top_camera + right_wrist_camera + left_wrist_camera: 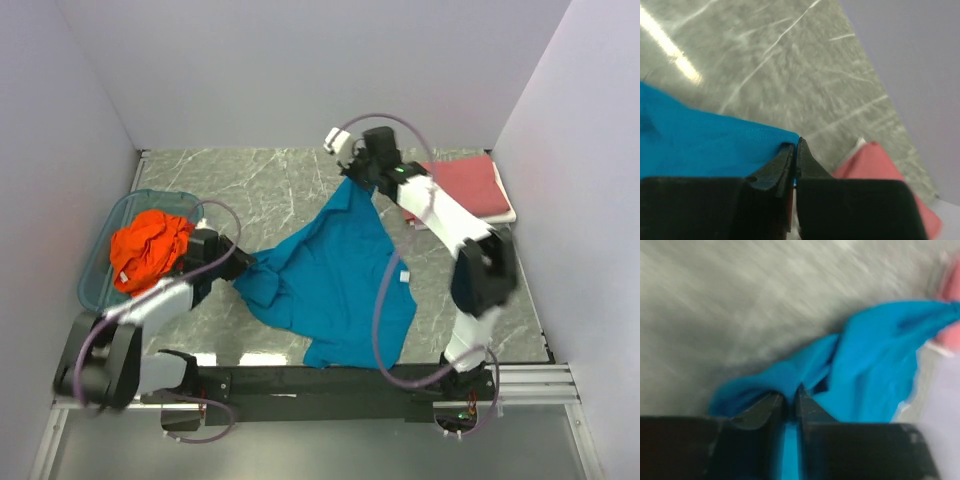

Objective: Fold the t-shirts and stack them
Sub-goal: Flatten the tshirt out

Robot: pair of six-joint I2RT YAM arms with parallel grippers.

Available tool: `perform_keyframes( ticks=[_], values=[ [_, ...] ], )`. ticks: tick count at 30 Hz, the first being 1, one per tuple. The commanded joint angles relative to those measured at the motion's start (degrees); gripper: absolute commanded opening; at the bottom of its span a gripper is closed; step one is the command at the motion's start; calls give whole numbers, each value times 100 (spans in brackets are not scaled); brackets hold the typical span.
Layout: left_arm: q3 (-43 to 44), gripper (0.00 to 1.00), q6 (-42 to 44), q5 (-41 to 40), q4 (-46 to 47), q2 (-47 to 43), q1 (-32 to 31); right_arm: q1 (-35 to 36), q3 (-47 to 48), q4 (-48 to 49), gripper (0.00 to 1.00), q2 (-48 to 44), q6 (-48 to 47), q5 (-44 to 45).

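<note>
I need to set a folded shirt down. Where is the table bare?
The widest bare marble is at the back left, bordered by the tub, the wall and the teal shirt. The centre is crowded; the orange shirt fills the tub, the red shirt the back right.

Bright, even light; left wrist view motion-blurred.

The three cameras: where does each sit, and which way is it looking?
Top external: above, behind, looking down at the table; left arm and right arm show.
Left wrist: on the left arm, looking past the left gripper at the teal t-shirt.
Right wrist: looking past the right gripper at the shirt's edge and red t-shirt.
Shared by all: the teal t-shirt.
</note>
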Motion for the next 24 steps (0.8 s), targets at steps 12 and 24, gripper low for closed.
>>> perform_keyframes(
  ticks=[12, 24],
  values=[
    [2401, 71, 1584, -145, -172, 425, 602, -54, 993, 148, 70, 123, 1232, -187],
    [1980, 72, 2333, 279, -2449, -851, -83, -168, -2198, -873, 69, -2506, 1063, -2666]
  ],
)
